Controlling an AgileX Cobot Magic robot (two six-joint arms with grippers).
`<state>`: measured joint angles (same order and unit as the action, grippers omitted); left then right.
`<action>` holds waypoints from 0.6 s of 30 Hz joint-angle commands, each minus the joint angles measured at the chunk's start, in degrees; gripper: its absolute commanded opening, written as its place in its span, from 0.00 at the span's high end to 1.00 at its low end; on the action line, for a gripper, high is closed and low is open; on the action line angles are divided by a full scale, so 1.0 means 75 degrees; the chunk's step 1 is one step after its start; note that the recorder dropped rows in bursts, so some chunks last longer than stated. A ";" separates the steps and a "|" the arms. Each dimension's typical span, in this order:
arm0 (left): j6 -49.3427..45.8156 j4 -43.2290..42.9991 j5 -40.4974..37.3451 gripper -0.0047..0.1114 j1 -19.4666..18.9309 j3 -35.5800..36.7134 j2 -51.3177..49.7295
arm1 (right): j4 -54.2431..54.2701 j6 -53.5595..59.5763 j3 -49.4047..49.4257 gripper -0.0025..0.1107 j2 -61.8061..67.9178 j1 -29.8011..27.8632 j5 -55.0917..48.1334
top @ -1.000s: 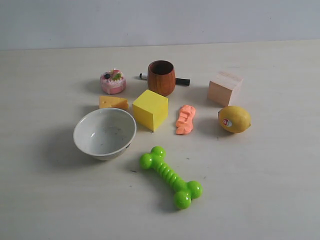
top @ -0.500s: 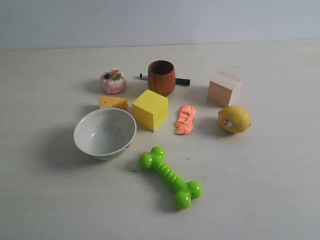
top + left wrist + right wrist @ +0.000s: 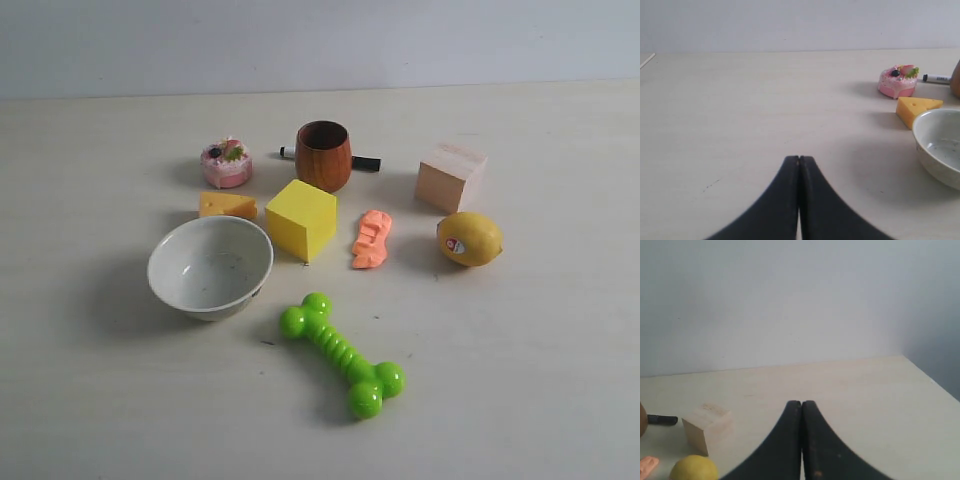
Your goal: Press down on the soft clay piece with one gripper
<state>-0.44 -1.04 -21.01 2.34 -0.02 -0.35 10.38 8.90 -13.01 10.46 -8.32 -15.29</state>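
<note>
The soft clay piece (image 3: 370, 239), a small salmon-orange ridged lump, lies on the table between the yellow block (image 3: 300, 218) and the lemon (image 3: 469, 238). An end of the clay (image 3: 647, 465) shows at the edge of the right wrist view, beside the lemon (image 3: 693, 468). Neither arm appears in the exterior view. My left gripper (image 3: 799, 160) is shut and empty over bare table, well away from the clay. My right gripper (image 3: 801, 404) is also shut with nothing in it, off to the side of the lemon.
Around the clay stand a wooden cup (image 3: 323, 155), a black marker (image 3: 364, 163), a wooden cube (image 3: 450, 176), a pink cake toy (image 3: 226, 163), a cheese wedge (image 3: 227, 206), a white bowl (image 3: 210, 266) and a green bone toy (image 3: 342, 353).
</note>
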 commanded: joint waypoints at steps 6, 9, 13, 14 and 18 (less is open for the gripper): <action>0.0017 0.0018 0.0053 0.96 0.0058 0.0002 0.0047 | -0.1384 -0.1759 0.1545 0.98 -0.0970 -0.0043 0.0305; 0.0017 0.0018 0.0053 0.96 0.0058 0.0002 0.0047 | -0.1384 -0.1759 0.1734 0.98 -0.1175 -0.0043 0.0343; 0.0017 0.0018 0.0053 0.96 0.0058 0.0002 0.0047 | -0.1384 -0.1741 0.1734 0.98 -0.1395 -0.0043 -0.0004; 0.0017 0.0018 0.0053 0.96 0.0058 0.0002 0.0047 | -0.1384 -0.1741 0.1734 0.98 -0.1395 -0.0043 -0.0004; 0.0017 0.0018 0.0053 0.96 0.0058 0.0002 0.0047 | -0.1384 -0.1705 0.1734 0.98 -0.1395 -0.0043 -0.0076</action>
<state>-0.44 -1.04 -21.01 2.34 -0.02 -0.35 0.51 -4.07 -0.25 0.36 -8.32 -15.19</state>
